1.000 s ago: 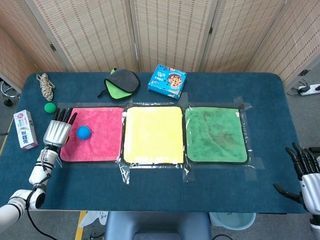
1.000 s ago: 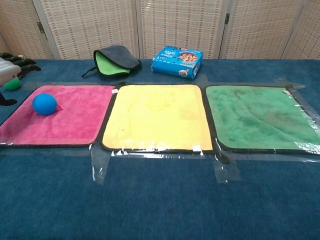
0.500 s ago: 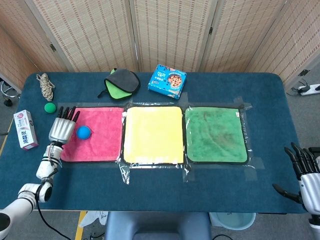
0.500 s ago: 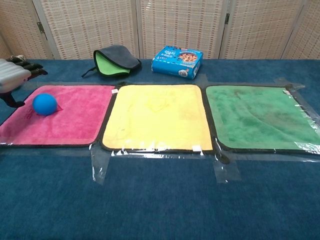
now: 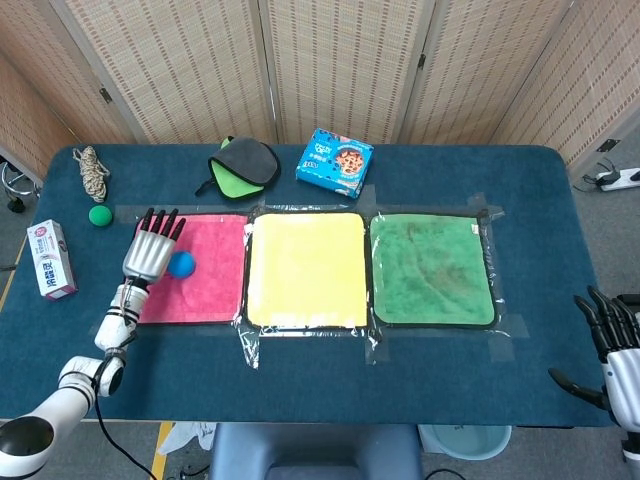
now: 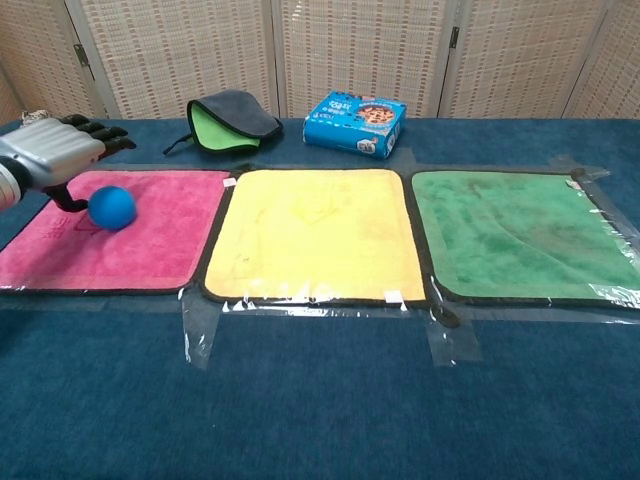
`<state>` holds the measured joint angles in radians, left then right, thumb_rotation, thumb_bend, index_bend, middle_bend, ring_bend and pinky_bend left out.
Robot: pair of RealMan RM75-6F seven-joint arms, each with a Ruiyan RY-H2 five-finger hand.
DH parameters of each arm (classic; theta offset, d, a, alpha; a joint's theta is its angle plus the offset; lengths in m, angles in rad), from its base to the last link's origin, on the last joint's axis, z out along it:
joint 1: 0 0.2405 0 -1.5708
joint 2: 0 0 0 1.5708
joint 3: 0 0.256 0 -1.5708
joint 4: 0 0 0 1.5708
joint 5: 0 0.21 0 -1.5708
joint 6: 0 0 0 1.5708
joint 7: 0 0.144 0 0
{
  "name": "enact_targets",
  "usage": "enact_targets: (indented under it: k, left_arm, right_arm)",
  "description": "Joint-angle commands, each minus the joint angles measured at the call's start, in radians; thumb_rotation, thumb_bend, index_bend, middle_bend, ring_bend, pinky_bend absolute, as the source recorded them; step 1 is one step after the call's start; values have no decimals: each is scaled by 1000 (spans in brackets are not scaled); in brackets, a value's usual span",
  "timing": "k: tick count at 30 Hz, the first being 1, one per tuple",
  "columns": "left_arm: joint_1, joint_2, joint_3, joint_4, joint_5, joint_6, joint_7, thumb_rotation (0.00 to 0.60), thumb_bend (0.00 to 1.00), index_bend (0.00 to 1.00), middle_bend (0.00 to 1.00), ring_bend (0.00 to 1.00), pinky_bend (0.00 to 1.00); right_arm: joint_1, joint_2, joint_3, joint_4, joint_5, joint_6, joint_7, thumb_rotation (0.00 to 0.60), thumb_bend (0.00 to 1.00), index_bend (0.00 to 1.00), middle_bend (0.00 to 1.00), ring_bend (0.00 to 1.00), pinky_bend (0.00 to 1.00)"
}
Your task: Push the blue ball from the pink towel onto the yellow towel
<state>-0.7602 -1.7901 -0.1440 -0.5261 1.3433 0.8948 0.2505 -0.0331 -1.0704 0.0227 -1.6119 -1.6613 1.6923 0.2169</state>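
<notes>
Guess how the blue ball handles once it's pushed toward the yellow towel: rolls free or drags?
The blue ball looks smooth and round, so it probably rolls ahead of the left hand. The pink towel pile may slow it slightly. It could overshoot the yellow towel.

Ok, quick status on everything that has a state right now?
blue ball: on the pink towel, against the left hand.
left hand: fingers apart, beside the ball, holding nothing.
right hand: fingers apart, empty, at the table's near right corner.
pink towel: flat.
yellow towel: flat, taped down, bare.
green towel: flat, taped down, bare.
grey-green cloth: folded.
blue box: closed.
</notes>
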Motion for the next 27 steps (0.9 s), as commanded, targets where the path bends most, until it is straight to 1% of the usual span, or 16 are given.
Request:
enact_targets:
  k: [1, 5, 9, 11, 12, 17, 21, 24, 27]
  left_arm:
    - [-14, -5, 2, -24, 20, 36, -11, 600, 333, 0, 0, 0, 0]
    - [-36, -3, 2, -70, 47, 83, -3, 600, 333, 0, 0, 0, 0]
    - [-63, 5, -5, -148, 70, 121, 11, 600, 333, 0, 0, 0, 0]
    - [-74, 17, -6, -199, 91, 156, 22, 600, 334, 0, 0, 0, 0]
    - [-77, 26, -6, -228, 103, 177, 29, 600, 334, 0, 0, 0, 0]
    - [-73, 54, -9, -305, 114, 218, 48, 600, 333, 0, 0, 0, 0]
    - [-59, 64, -14, -306, 82, 194, 67, 600, 333, 0, 0, 0, 0]
    - [-49, 57, -17, -272, 48, 155, 78, 600, 334, 0, 0, 0, 0]
    - [-45, 35, -18, -214, 14, 104, 89, 600, 334, 0, 0, 0, 0]
  right_arm:
    - [-1, 0, 0, 1, 0, 2, 2, 600, 76, 0, 0, 0, 0]
    - [-3, -1, 1, 3, -2, 7, 4, 600, 76, 0, 0, 0, 0]
    - [-4, -2, 4, 4, 0, 9, 7, 600, 76, 0, 0, 0, 0]
    - [-2, -5, 5, 5, -2, 9, 7, 600, 76, 0, 0, 0, 0]
    - [0, -6, 6, 5, -5, 8, 7, 600, 76, 0, 0, 0, 0]
    - [1, -9, 7, 9, -6, 7, 5, 600, 76, 0, 0, 0, 0]
    - [-2, -9, 6, 14, -1, 9, 10, 600, 76, 0, 0, 0, 0]
    - [-4, -9, 5, 16, -2, 11, 13, 600, 76, 0, 0, 0, 0]
    - [-6, -10, 3, 19, -1, 12, 16, 600, 76, 0, 0, 0, 0]
